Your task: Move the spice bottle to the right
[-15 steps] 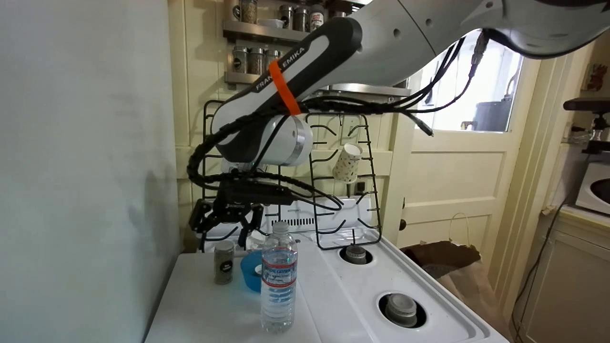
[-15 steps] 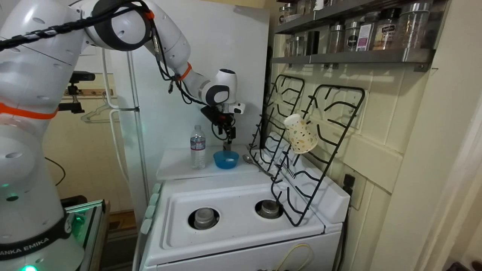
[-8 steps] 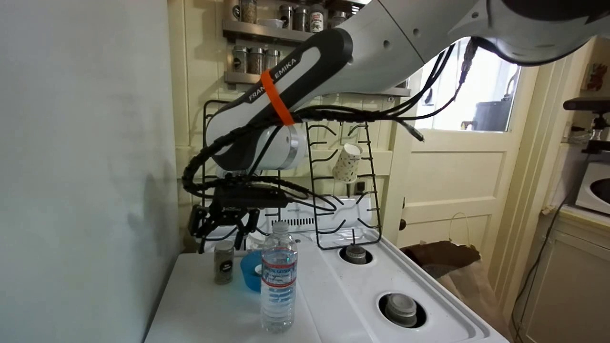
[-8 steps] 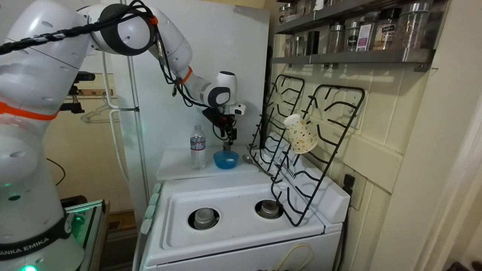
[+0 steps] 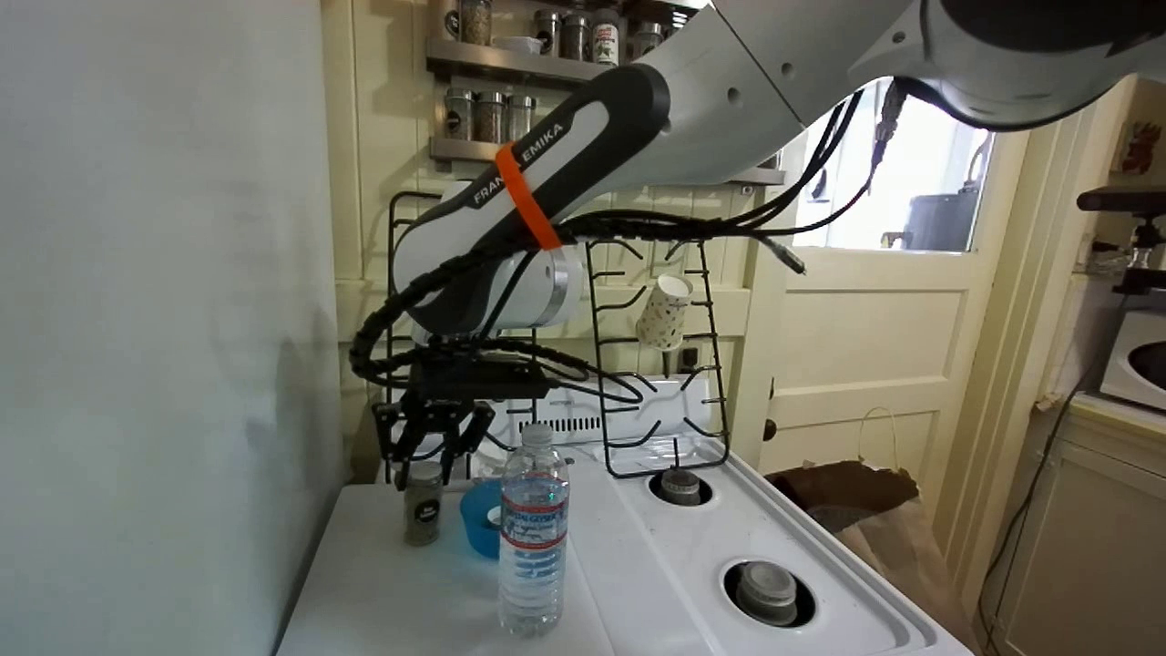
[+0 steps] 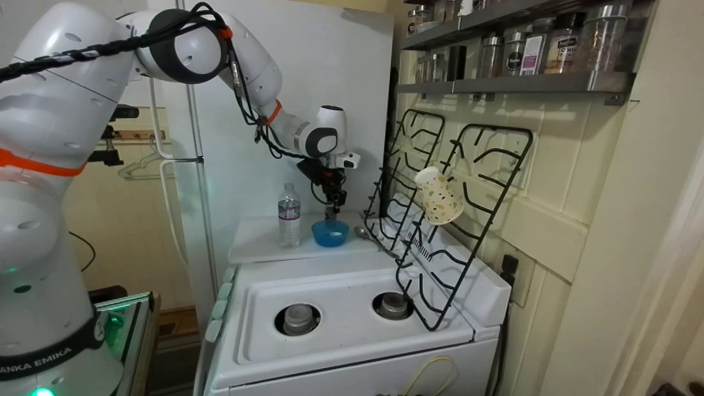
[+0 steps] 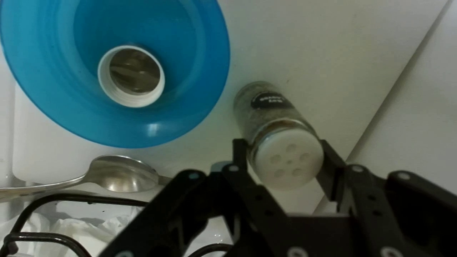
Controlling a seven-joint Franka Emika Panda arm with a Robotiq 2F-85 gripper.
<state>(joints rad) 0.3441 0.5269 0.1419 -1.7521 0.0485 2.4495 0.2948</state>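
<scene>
The spice bottle [image 5: 422, 515], a small clear jar of greyish contents with a dark round label and a pale holed top, stands on the white surface. From above, in the wrist view, my gripper [image 7: 284, 153] is closing on the spice bottle [image 7: 266, 101] near its top, one black finger [image 7: 240, 155] on each side. In an exterior view, the gripper [image 5: 423, 472] sits right at the jar's top. The blue bowl hides the lower part of the jar in an exterior view.
A blue bowl [image 7: 200, 107] holding a white ring-shaped piece [image 7: 103, 76] is close beside the jar. A water bottle [image 5: 533, 556] stands nearer that camera. A spoon [image 7: 119, 175] and black grate [image 7: 93, 200] lie on the gripper's side. A patterned cup [image 6: 438, 197] hangs on a grate.
My gripper has come down slightly and its fingers have drawn together onto the jar's top. The jar has shifted a little to the left in an exterior view.
</scene>
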